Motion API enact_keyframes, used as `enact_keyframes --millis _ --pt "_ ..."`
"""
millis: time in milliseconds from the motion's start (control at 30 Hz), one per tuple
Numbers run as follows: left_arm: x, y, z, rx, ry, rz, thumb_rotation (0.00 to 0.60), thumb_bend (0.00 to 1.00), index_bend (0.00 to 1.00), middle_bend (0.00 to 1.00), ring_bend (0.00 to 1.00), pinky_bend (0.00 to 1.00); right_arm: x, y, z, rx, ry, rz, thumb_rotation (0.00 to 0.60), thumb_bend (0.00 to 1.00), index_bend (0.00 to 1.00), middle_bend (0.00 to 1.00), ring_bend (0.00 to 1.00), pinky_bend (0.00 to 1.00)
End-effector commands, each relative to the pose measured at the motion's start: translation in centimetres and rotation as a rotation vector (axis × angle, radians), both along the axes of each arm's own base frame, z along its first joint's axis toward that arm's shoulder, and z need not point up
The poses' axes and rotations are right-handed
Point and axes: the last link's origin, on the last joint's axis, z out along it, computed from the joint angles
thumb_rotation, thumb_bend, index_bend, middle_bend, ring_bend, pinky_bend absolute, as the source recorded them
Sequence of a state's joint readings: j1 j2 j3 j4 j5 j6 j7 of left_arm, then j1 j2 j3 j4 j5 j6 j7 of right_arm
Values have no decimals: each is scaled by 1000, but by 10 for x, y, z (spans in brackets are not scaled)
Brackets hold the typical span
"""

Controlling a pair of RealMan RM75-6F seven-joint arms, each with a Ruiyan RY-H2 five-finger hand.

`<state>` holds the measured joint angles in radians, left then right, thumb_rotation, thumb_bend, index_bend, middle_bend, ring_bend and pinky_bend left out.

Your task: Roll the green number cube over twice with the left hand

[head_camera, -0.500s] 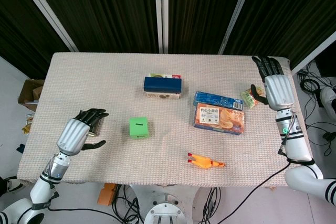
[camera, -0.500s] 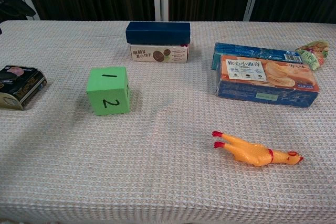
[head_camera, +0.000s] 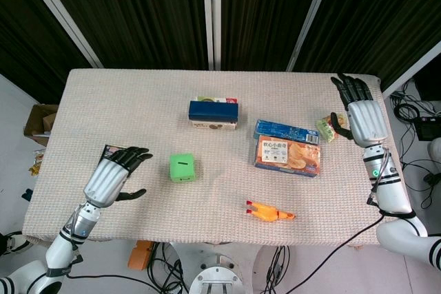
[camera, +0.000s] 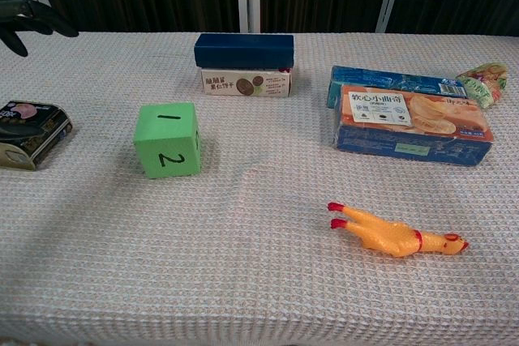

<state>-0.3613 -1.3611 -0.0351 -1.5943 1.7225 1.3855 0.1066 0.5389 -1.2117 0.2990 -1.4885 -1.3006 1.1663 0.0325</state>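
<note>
The head view looks steeply down from high above the near edge, far enough back to frame the whole table (head_camera: pixel 83 101), both arms, the curtain at 12 o'clock and the floor at 9 o'clock. The chest view sits low at the near edge, close in, facing 12 o'clock across the cloth. Both views share the green number cube (head_camera: pixel 182 168) (camera: pixel 168 140), the stacked boxes (head_camera: pixel 213 115) (camera: pixel 244 64) and the rubber chicken (head_camera: pixel 270 211) (camera: pixel 397 234).

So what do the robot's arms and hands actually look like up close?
Each hand, left hand and right hand, has a silver-grey metal back and black jointed fingers. The arms are glossy white tubes with dark rings at the joints, and a black cable runs along the right arm.
</note>
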Motion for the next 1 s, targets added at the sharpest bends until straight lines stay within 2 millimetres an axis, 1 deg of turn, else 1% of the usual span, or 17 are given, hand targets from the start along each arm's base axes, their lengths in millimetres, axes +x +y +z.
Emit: enact_keyframes --millis 33,67,133,200,267,367,500,567,667,700,833,1000 --pt "14 2 -9 -31 41 -47 590 56 217 200 196 337 -1 6 0 12 -2 -5 600 444 0 0 0 0" --pt "19 5 -12 -39 51 -57 600 58 217 200 196 337 -3 12 -1 21 -2 -7 600 444 0 0 0 0" --pt "24 9 -14 -43 50 -61 600 60 217 200 196 338 -9 23 -1 24 10 -7 600 443 0 0 0 0" --pt "30 13 -16 -45 26 -44 600 60 214 200 196 337 -20 36 -2 27 48 -12 600 441 0 0 0 0" --pt "32 17 -22 -52 8 9 600 60 199 199 196 326 -29 47 -2 30 80 -19 600 438 0 0 0 0" --pt "44 24 -37 -79 32 69 600 61 174 188 165 284 -40 64 2 16 77 -26 600 435 0 0 0 0" --pt "59 34 -57 -116 39 110 600 61 168 168 128 242 -52 86 11 -17 68 -30 600 434 0 0 0 0" --pt "66 38 -68 -156 23 146 579 61 166 166 125 236 -61 99 17 -38 98 -41 600 426 0 0 0 0" --pt "72 43 -83 -188 53 175 506 60 146 152 106 219 -75 119 28 -85 141 -60 600 396 0 0 0 0" --pt "74 45 -87 -192 60 180 494 60 143 148 101 216 -78 124 31 -100 141 -65 600 395 0 0 0 0" --pt "79 53 -101 -180 71 202 488 61 142 147 96 214 -93 144 42 -153 101 -89 600 395 0 0 0 0" --pt "84 58 -107 -177 83 211 487 60 142 160 96 214 -107 153 48 -178 90 -112 600 396 0 0 0 0"
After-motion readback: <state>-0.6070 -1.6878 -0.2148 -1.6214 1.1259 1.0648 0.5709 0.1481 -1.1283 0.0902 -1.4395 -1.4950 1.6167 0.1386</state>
